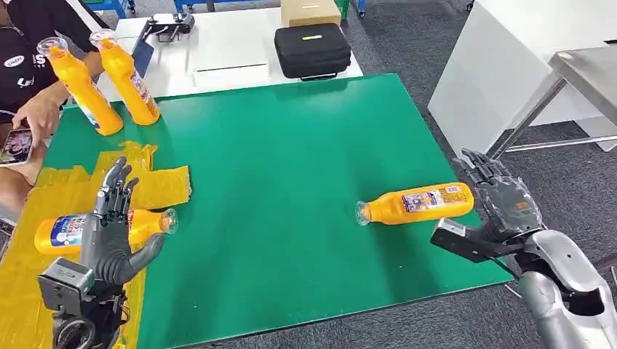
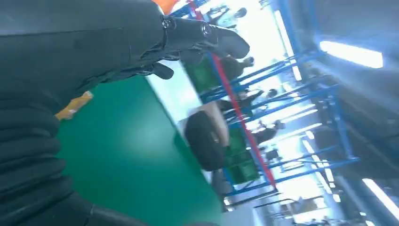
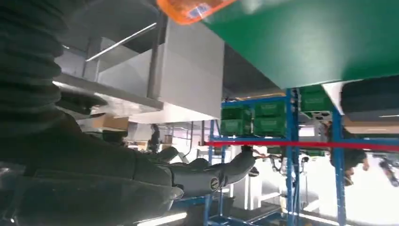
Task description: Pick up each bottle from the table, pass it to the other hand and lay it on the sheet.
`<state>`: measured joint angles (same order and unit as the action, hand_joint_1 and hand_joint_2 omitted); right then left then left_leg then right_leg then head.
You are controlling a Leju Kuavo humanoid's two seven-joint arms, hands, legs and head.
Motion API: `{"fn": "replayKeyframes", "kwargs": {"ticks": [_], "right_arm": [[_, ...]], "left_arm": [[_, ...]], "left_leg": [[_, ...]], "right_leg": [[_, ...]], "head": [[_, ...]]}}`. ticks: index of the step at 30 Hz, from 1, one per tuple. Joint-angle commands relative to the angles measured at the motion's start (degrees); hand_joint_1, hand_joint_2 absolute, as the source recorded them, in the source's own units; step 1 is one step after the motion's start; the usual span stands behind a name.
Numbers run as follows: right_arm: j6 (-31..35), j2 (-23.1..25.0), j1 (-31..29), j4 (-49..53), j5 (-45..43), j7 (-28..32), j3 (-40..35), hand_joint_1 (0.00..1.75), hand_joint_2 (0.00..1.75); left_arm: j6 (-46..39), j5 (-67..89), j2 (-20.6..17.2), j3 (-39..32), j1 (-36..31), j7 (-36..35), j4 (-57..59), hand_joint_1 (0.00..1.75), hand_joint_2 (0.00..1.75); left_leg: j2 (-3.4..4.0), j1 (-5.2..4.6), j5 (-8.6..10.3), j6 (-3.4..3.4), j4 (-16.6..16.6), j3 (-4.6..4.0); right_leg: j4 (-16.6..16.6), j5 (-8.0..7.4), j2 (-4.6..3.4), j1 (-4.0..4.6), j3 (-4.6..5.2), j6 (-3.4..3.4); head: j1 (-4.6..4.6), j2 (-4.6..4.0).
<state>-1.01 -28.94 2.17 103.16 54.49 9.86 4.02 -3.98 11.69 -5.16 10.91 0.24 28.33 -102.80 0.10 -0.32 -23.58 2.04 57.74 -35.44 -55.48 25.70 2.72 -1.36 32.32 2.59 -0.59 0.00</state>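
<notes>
An orange bottle lies on its side near the right edge of the green table; its base shows in the right wrist view as an orange bottle. My right hand hovers open just right of its base, not touching it. A second orange bottle lies on the yellow sheet at the left, partly hidden behind my left hand, which is open with fingers spread above it. Two more orange bottles stand upright at the far left corner.
A person sits at the far left holding a phone. A black case and a cardboard box rest on the white table behind. A grey metal table stands to the right.
</notes>
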Motion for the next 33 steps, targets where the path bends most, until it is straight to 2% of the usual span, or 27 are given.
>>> {"fn": "replayKeyframes", "kwargs": {"ticks": [1, 3, 6, 7, 10, 14, 16, 17, 22, 23, 26, 27, 28, 33], "right_arm": [[-6.92, -2.57, -4.93, -11.24, -5.04, 0.68, 1.30, 0.00, 1.75], [-10.19, -5.23, -7.55, -16.17, -6.24, 0.81, -0.31, 0.00, 1.75], [-14.76, -9.37, -12.38, -24.28, -7.35, 1.47, -4.60, 0.00, 1.75], [-15.24, -9.93, -13.40, -26.24, -7.32, 1.71, -5.58, 0.00, 1.75], [-15.48, -10.00, -14.85, -28.78, -7.15, 2.13, -6.90, 0.00, 1.75], [-15.28, -10.06, -14.95, -29.01, -7.15, 2.20, -7.35, 0.00, 1.75], [-15.23, -10.15, -14.62, -28.33, -7.23, 2.14, -7.53, 0.00, 1.75], [-15.23, -10.15, -14.62, -28.33, -7.23, 2.14, -7.53, 0.00, 1.75], [-15.23, -10.15, -14.62, -28.33, -7.23, 2.14, -7.53, 0.00, 1.75], [-15.23, -10.15, -14.62, -28.33, -7.23, 2.14, -7.53, 0.00, 1.75], [-15.61, -10.25, -15.30, -29.24, -7.33, 1.83, -8.32, 0.00, 1.75], [-16.27, -9.67, -17.72, -32.55, -7.20, 1.97, -10.33, 0.00, 1.75], [-15.84, -9.48, -19.04, -34.36, -6.85, 2.44, -11.82, 0.00, 1.75], [-9.92, -6.76, -26.92, -43.55, -4.40, 1.69, -20.90, 0.00, 1.75]], "left_arm": [[1.91, -3.49, 0.99, 0.96, -0.54, 0.92, -4.38, 0.00, 1.75], [2.47, -4.35, 0.80, 1.13, -1.23, 0.78, -4.28, 0.00, 1.75], [2.86, -5.35, 0.87, 1.58, -2.48, 0.80, -3.19, 0.00, 1.75], [2.85, -5.34, 0.90, 1.80, -2.83, 0.80, -2.89, 0.00, 1.75], [2.92, -5.52, 1.01, 2.15, -3.19, 0.84, -2.62, 0.00, 1.75], [2.91, -5.55, 0.90, 2.21, -3.16, 0.84, -2.63, 0.00, 1.75], [2.89, -5.57, 0.82, 2.20, -3.04, 0.84, -2.73, 0.00, 1.75], [2.89, -5.57, 0.82, 2.20, -3.04, 0.84, -2.73, 0.00, 1.75], [2.89, -5.57, 0.82, 2.20, -3.04, 0.84, -2.73, 0.00, 1.75], [2.89, -5.57, 0.82, 2.20, -3.04, 0.84, -2.73, 0.00, 1.75], [2.85, -5.89, 1.07, 2.22, -3.24, 0.94, -2.62, 0.00, 1.75], [2.84, -5.91, 1.42, 2.46, -3.79, 0.93, -2.23, 0.00, 1.75], [2.86, -6.09, 1.58, 2.61, -4.06, 0.85, -2.03, 0.00, 1.75], [2.05, -6.22, 1.55, 3.67, -4.78, 0.46, -1.14, 0.00, 1.75]], "left_leg": [[0.05, 0.06, -0.02, -0.06, 0.00, 0.04], [0.07, 0.08, -0.10, -0.10, 0.00, 0.23], [0.10, 0.05, -0.03, -0.04, 0.01, 0.08], [0.20, 0.10, -0.15, -0.12, 0.02, 0.39], [0.06, 0.06, -0.01, -0.04, -0.02, 0.15], [0.04, 0.06, -0.02, -0.04, -0.02, 0.15], [0.08, 0.09, -0.13, -0.15, -0.09, 0.47], [0.05, 0.07, -0.03, -0.06, -0.02, 0.17], [0.08, 0.10, -0.11, -0.13, -0.05, 0.41], [0.04, 0.05, -0.01, -0.04, -0.01, 0.12], [0.04, 0.05, -0.01, -0.04, -0.02, 0.13], [0.09, 0.10, -0.11, -0.13, -0.04, 0.42], [0.09, 0.08, -0.02, -0.05, -0.01, 0.17], [0.28, 0.11, -0.05, -0.10, -0.08, 0.34]], "right_leg": [[0.06, -0.01, -0.13, 0.05, -0.06, -0.07], [0.10, 0.05, -0.26, 0.07, -0.28, -0.13], [0.06, -0.03, -0.21, 0.05, -0.10, -0.06], [0.16, 0.02, -0.48, 0.08, -0.43, -0.17], [0.11, -0.05, -0.18, 0.05, -0.20, -0.05], [0.11, -0.06, -0.17, 0.05, -0.21, -0.02], [0.20, 0.04, -0.35, 0.07, -0.53, -0.15], [0.11, -0.04, -0.18, 0.07, -0.23, -0.04], [0.18, 0.02, -0.34, 0.09, -0.47, -0.12], [0.08, -0.05, -0.14, 0.05, -0.16, -0.01], [0.09, -0.05, -0.16, 0.05, -0.16, -0.01], [0.19, 0.02, -0.37, 0.08, -0.49, -0.13], [0.12, -0.06, -0.23, 0.07, -0.22, -0.03], [0.22, -0.12, -0.49, 0.11, -0.36, -0.08]], "head": [[0.00, -0.02], [0.00, 0.00], [0.00, -0.02], [0.02, -0.02], [0.04, -0.02], [0.00, -0.02], [0.00, -0.02], [0.02, -0.02], [0.00, -0.02], [0.00, -0.02], [0.00, -0.02], [0.02, -0.02], [0.00, -0.02], [0.00, -0.02]]}}
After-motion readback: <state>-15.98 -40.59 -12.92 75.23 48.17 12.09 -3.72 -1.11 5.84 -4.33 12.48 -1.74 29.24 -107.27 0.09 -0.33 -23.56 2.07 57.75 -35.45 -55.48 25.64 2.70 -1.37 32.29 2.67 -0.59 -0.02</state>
